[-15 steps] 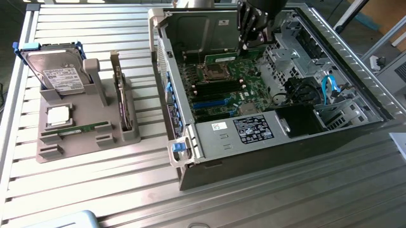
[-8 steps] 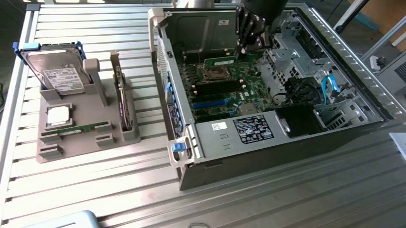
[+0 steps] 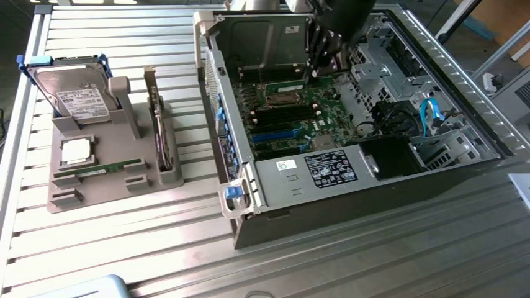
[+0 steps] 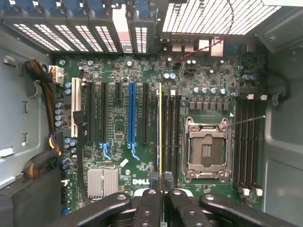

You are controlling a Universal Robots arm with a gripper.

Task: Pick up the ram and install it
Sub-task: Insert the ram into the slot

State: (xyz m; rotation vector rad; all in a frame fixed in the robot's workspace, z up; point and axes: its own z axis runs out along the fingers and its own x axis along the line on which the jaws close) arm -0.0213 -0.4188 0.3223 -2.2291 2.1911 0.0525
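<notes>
Pincer (image 4: 161,182) is clamped shut on the ram (image 4: 160,127), which the wrist view shows edge-on as a thin yellow-green strip. The ram stands over the black memory slots of the motherboard (image 4: 118,71), between the blue slot (image 4: 131,113) and the empty socket (image 4: 207,149). Whether it is seated cannot be told. In the exterior view the arm reaches into the open case (image 3: 248,186) on the bench (image 3: 124,248). At that view's left, a grey holder (image 3: 99,186) carries a hard drive (image 3: 79,93).
</notes>
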